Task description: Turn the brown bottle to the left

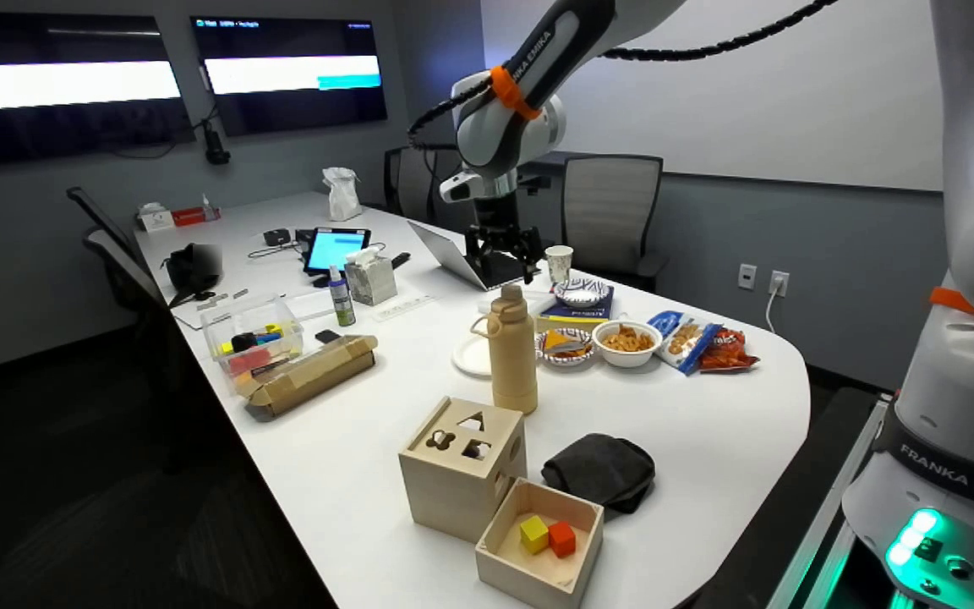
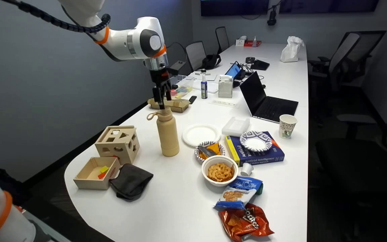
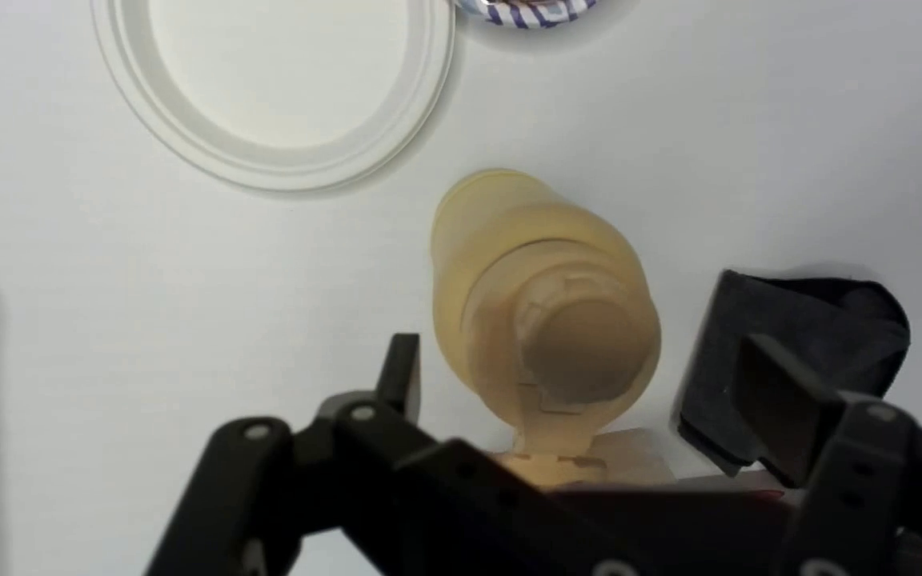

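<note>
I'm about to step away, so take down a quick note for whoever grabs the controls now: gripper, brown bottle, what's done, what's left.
Gripper: open, jaws apart about the level of the cap or just above; holding nothing.
Brown bottle: upright on the white table, between the wooden shape box and the white plate.
Done: gripper lined up over the bottle. Whether any turn has been made, the pictures can't settle.
Left: probably ease down, close on the bottle, turn it left, then release.
</note>
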Motion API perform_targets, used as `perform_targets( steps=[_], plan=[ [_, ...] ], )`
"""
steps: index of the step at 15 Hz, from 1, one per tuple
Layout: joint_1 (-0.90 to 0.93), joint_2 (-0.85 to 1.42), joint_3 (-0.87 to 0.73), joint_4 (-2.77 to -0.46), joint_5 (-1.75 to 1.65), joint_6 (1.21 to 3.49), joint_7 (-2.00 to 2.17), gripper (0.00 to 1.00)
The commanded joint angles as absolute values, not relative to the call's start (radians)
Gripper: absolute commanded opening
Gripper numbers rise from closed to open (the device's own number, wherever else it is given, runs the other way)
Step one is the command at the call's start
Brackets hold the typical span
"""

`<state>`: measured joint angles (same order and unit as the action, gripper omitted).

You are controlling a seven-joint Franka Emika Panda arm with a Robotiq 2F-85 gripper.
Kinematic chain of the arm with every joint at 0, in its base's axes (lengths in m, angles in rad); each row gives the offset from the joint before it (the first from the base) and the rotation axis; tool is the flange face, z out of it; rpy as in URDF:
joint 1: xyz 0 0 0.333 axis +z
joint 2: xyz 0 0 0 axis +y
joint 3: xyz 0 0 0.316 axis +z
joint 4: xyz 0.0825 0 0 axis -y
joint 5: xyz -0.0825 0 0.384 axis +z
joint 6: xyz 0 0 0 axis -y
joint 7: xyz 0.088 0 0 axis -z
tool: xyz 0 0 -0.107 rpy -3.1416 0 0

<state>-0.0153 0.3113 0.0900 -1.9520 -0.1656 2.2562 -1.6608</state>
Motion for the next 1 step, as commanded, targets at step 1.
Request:
perform_targets(
  steps=[1],
  plan=[
    [-0.022, 0.26, 0.088, -1.993, -0.14, 2.276, -1.646, 1.0]
  ],
)
